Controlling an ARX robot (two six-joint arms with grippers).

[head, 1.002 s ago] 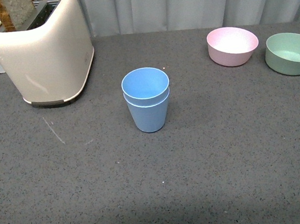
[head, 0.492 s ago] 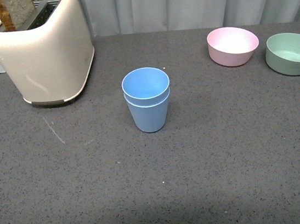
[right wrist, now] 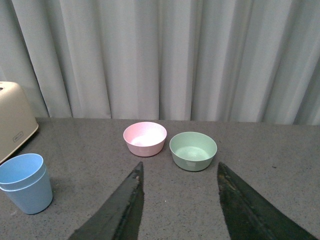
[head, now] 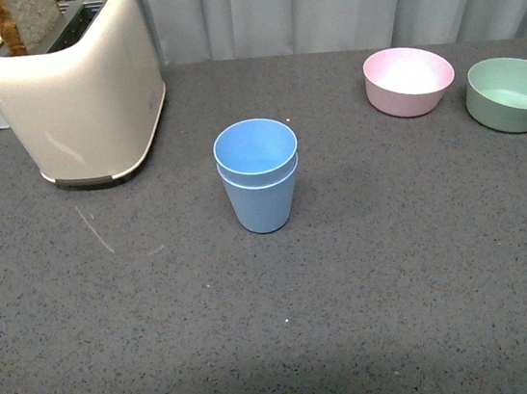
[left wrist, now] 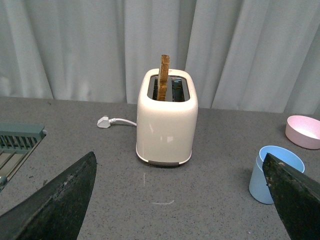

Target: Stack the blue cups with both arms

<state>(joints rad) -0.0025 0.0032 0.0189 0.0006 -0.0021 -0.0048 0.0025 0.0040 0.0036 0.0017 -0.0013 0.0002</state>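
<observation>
The two blue cups (head: pixel 258 173) stand nested one inside the other, upright, on the grey table in the middle of the front view. The stack also shows in the left wrist view (left wrist: pixel 274 173) and in the right wrist view (right wrist: pixel 26 182). Neither arm shows in the front view. My left gripper (left wrist: pixel 180 197) is open and empty, its fingers wide apart, with the stack partly behind one finger. My right gripper (right wrist: pixel 179 197) is open and empty, well away from the stack.
A cream toaster (head: pixel 74 86) with a slice of bread stands at the back left, its plug (left wrist: pixel 104 121) beside it. A pink bowl (head: pixel 408 80) and a green bowl (head: pixel 512 92) sit at the back right. A grey rack (left wrist: pixel 17 142) shows in the left wrist view.
</observation>
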